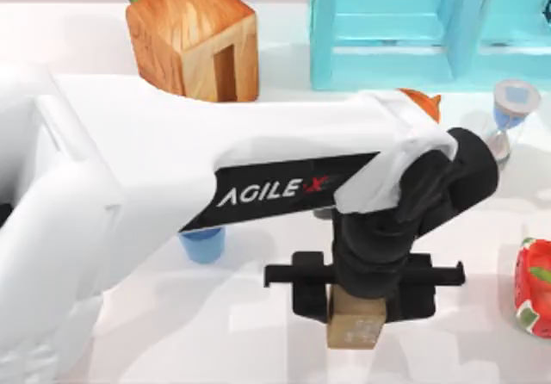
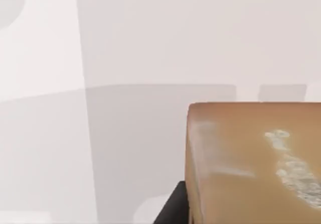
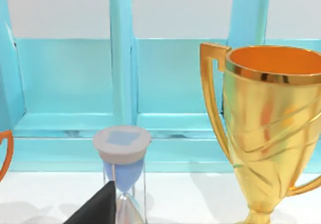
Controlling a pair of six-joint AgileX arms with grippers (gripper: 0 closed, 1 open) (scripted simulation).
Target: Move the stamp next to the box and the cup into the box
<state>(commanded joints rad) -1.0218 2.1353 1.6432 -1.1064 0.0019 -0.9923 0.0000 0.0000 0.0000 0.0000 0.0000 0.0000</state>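
Note:
The stamp (image 1: 355,325), a small tan block with a faint white mark, sits near the table's front, right of centre. My left arm reaches across the table and its black gripper (image 1: 357,305) is shut on the stamp from above. Close up in the left wrist view, the stamp (image 2: 251,163) hangs over the white table. The blue cup (image 1: 202,244) stands left of centre, mostly hidden under the left arm. The box is out of view. A dark part of my right gripper (image 3: 95,210) faces the shelf and hourglass.
A large wooden cube with a slot (image 1: 194,35) stands at the back left and a turquoise shelf (image 1: 413,31) at the back right. An hourglass (image 1: 510,113), an orange trophy (image 1: 424,102) and a red strawberry-patterned thing (image 1: 534,289) are on the right. A golden trophy (image 3: 271,128) stands near the hourglass (image 3: 122,163).

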